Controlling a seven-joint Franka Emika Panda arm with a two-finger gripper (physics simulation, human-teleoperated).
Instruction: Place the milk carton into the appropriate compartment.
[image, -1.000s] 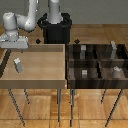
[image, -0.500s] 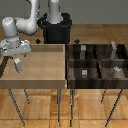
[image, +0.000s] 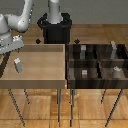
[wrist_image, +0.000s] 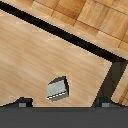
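The milk carton (image: 18, 65) is seen standing upright on the floor of the light wooden tray (image: 45, 75), close to the tray's wall at the exterior view's left. In the wrist view the carton (wrist_image: 57, 88) is shown from above, resting on bare wood and touched by nothing. The gripper (image: 11, 46) is held above that same side of the tray, higher than the carton and apart from it. Its fingers are too blurred in the exterior view to be told apart, and only two dark tips are visible in the wrist view, so how wide it stands cannot be told; nothing is seen held. The dark four-cell bin (image: 97, 62) stands just beside the tray, its small grey contents hard to make out.
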